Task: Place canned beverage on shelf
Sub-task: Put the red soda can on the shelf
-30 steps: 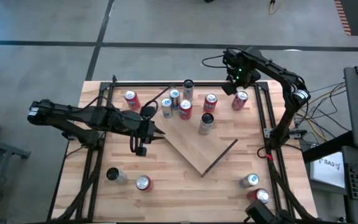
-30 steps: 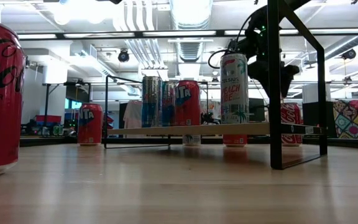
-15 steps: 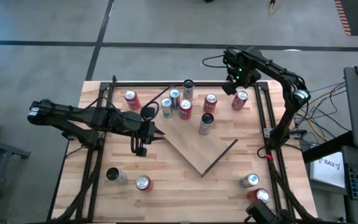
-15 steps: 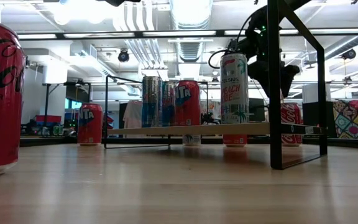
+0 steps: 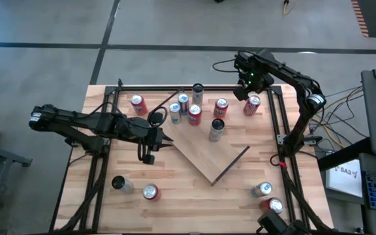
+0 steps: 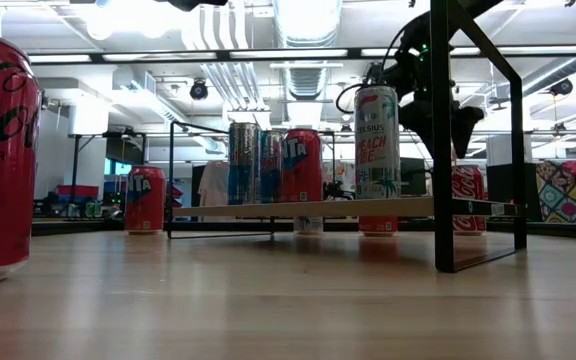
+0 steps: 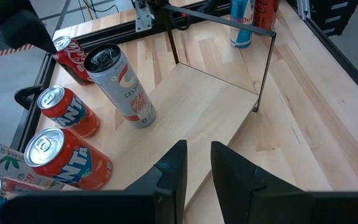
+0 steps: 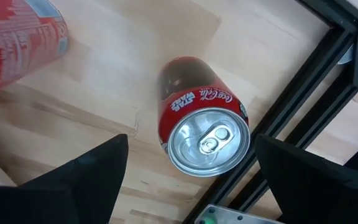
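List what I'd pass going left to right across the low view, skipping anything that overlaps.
Big red can up close → small red can → orange Fanta can → tall white can → red Coca-Cola can.

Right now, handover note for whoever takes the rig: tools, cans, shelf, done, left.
Right tool: open, empty, poised above the upright red cola can at the table's far right, beside the frame.
Left tool: fingers near together, holding nothing, waiting at the shelf's left edge.
Shelf: the tall white can, one orange can and two slim blue-and-silver cans stand near its far end; the near part is bare.
Done: several cans appear shelved.
Left: grasp the cola can and shelve it; stray cans sit at the near left and near right.
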{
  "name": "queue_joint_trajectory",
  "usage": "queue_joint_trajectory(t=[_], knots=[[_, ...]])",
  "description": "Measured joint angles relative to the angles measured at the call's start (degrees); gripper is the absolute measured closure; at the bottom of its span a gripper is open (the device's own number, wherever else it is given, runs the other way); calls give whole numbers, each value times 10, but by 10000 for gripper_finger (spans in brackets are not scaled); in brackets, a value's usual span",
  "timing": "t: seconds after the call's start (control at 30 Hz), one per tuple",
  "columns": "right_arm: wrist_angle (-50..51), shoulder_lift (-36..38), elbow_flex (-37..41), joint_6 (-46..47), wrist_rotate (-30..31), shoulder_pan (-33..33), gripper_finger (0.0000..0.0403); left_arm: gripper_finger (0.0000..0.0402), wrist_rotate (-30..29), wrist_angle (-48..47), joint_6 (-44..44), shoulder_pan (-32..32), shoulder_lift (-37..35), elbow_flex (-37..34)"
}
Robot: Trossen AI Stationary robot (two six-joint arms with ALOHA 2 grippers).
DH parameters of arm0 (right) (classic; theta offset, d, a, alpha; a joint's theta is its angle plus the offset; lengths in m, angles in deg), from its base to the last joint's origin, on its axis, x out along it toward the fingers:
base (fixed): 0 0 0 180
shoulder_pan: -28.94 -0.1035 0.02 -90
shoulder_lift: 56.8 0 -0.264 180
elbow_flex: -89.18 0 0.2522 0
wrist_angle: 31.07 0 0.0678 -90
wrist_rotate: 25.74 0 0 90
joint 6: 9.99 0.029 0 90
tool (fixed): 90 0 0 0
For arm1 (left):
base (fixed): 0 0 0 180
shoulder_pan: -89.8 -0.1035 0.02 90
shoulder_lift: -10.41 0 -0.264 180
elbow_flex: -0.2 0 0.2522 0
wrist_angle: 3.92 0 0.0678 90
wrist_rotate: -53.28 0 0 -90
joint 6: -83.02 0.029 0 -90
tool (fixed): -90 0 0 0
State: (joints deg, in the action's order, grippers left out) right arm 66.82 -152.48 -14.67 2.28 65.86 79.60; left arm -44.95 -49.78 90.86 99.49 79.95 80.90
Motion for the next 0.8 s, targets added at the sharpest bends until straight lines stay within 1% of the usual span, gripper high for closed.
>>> queue_joint_trajectory(t=[0.27, 0.43, 0.57, 0.67, 0.8], knots=[[-25, 11, 48, 9, 0, 0, 62, 345, 0, 0, 1, 0, 0, 0], [-27, 31, 79, 27, 43, 0, 62, 345, 0, 0, 2, 0, 0, 0], [-53, 54, 106, 36, 43, 3, 62, 345, 0, 1, 6, 0, 0, 0], [-61, 60, 125, 41, 42, 3, 62, 345, 0, 2, 6, 0, 0, 0], [-97, 65, 155, 48, 42, 4, 62, 345, 0, 2, 6, 0, 0, 0]])
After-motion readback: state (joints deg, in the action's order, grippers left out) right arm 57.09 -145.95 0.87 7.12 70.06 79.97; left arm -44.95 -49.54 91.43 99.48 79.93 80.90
